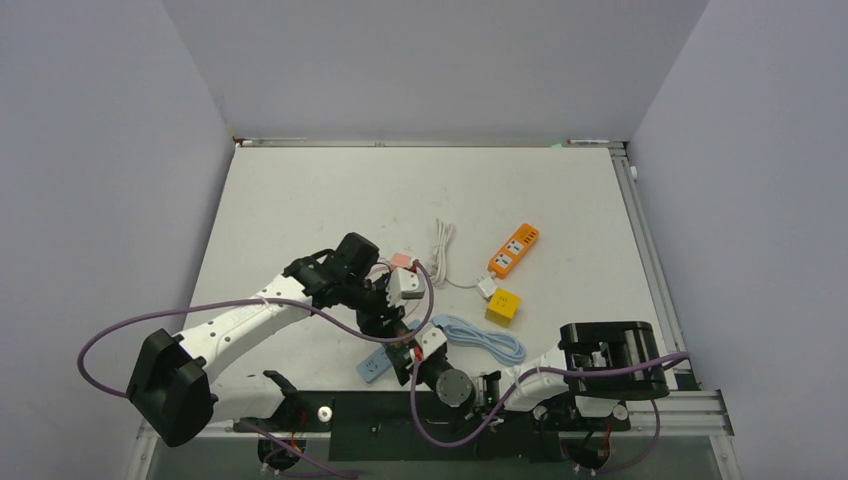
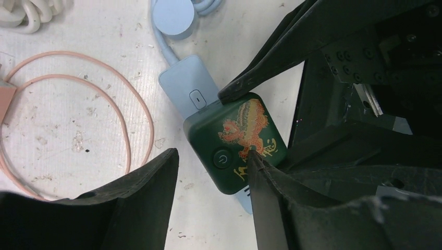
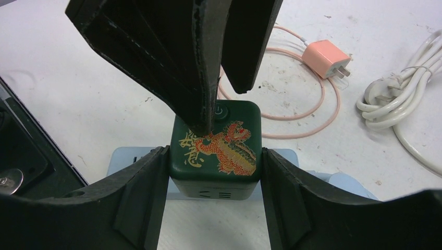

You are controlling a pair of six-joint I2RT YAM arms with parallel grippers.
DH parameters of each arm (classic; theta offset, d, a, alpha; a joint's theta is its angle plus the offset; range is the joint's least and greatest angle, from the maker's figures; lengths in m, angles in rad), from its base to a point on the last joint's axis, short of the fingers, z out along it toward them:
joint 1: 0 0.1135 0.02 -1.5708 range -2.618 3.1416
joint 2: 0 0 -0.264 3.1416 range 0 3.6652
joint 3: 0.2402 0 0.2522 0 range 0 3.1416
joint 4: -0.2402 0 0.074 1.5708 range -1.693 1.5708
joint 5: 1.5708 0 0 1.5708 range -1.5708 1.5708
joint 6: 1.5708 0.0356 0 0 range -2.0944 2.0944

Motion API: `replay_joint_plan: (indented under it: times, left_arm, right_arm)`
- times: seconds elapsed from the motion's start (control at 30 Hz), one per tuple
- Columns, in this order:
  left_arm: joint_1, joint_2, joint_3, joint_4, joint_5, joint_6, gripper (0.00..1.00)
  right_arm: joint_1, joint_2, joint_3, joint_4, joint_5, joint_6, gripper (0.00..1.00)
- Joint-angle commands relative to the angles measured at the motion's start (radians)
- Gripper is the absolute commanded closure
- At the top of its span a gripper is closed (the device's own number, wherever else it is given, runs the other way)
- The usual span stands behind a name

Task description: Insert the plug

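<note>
Right tool [image 3: 213, 156] low, tight around green plug [image 2: 245, 130]; left tool [image 2: 213, 154] half open, closing on it.

Cube plug [image 3: 216, 151] on power strip [image 2: 185, 86], between sides of right gripper [image 3: 215, 161], charger [image 3: 327, 58] behind, bundled cord [image 3: 401, 99] beside charger.

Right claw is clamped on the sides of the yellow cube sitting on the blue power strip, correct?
Not quite: the cube in the right claw is dark green with a dragon print, not yellow. It is clamped by its sides and sits on the blue power strip, as the right wrist view shows. The yellow cube lies apart.
</note>
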Motion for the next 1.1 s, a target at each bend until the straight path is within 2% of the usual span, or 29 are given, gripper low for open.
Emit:
replay_joint_plan:
  times: [0.0,0.13,0.73,0.97,1.07]
  left_arm:
    - [-0.013,0.048,-0.014,-0.014,-0.140,0.065,0.55]
    - [-0.026,0.050,-0.032,-0.007,-0.165,0.076,0.59]
    - [-0.071,0.050,-0.126,0.022,-0.231,0.117,0.63]
    - [-0.083,0.033,-0.169,0.011,-0.272,0.155,0.65]
    - [-0.085,0.023,-0.200,0.014,-0.285,0.164,0.66]
  right_arm:
    - [-0.005,-0.033,-0.005,-0.050,-0.041,0.048,0.95]
    - [-0.010,-0.029,-0.018,-0.047,-0.052,0.068,0.95]
    - [-0.010,0.011,-0.069,-0.059,-0.084,0.140,0.95]
    - [-0.011,0.004,-0.002,-0.199,-0.094,0.148,0.95]
    - [-0.017,-0.005,0.043,-0.323,-0.105,0.176,0.95]
